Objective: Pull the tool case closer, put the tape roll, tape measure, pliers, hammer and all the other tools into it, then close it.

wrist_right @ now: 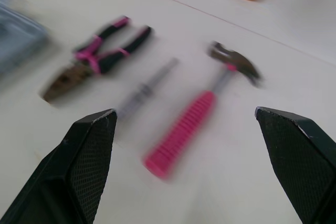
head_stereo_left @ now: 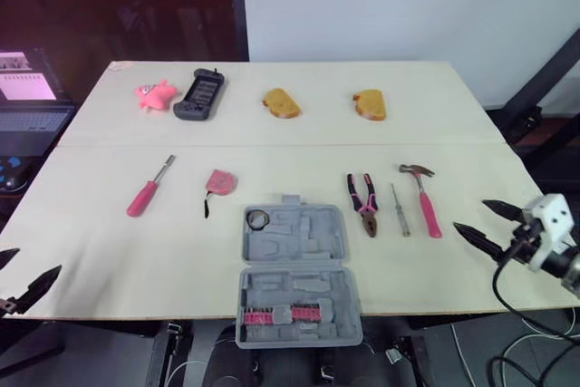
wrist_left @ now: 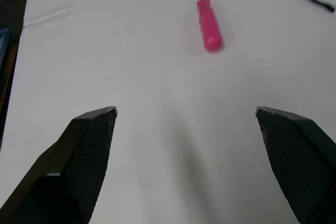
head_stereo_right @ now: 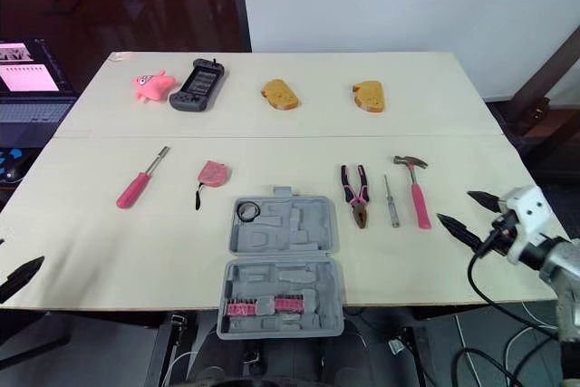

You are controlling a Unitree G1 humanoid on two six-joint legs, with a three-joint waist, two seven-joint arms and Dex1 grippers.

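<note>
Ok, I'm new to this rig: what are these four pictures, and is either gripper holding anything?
It is a two-armed humanoid robot. The two wide pictures come from its head camera, looking down over the table. The two close ones come from wrist cameras; the black wedges are each gripper's fingers. The left gripper and right gripper are both open and hold nothing. The grey tool case lies open at the near edge, with the tape roll inside. Loose on the table: pink screwdriver, tape measure, pliers, small screwdriver, hammer. Along the far side lie a pink toy, a dark handheld device and two yellow-brown pieces.
</note>
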